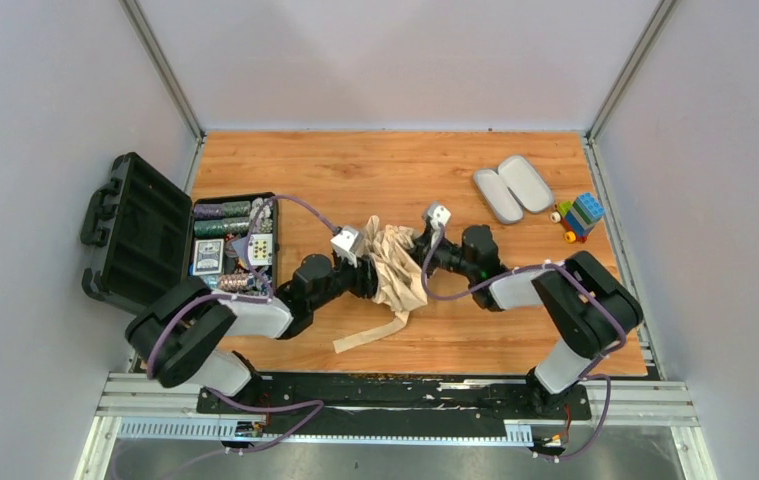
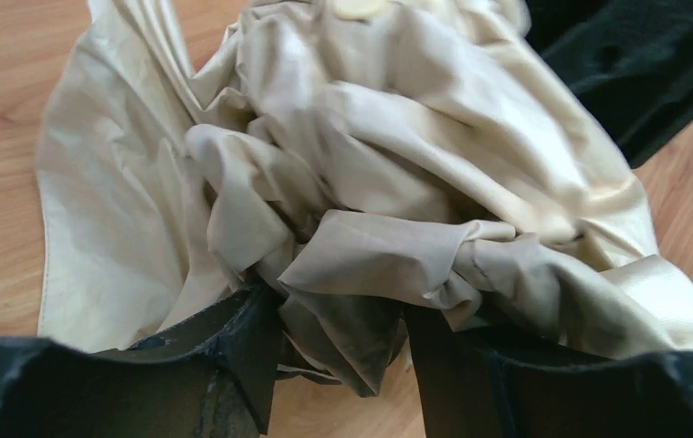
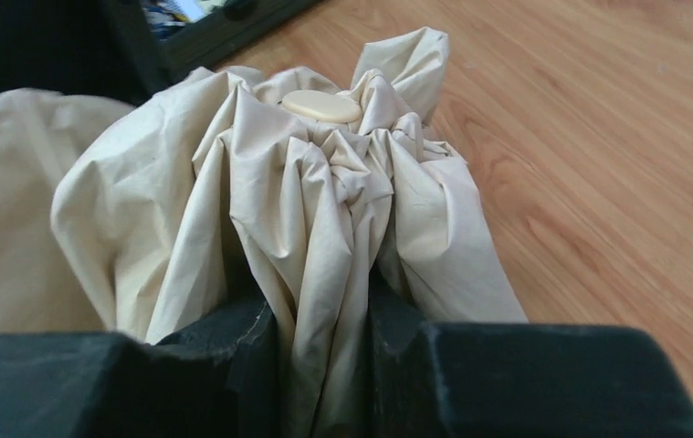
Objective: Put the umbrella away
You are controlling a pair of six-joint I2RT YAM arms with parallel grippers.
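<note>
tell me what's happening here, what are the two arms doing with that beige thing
Both arms meet at mid-table over the umbrella, which lies as a crumpled beige heap with its strap trailing toward the near edge. The right end effector is shut on a bunch of its fabric. The left end effector has fabric between its fingers, but whether it is gripping is unclear. The lilac-grey case lies at the back right, away from both arms.

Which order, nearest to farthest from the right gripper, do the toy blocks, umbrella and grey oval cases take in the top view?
1. umbrella, mid-table, pinched in the jaws of the right gripper.
2. grey oval cases, farther back and to the right.
3. toy blocks, by the right edge.
</note>
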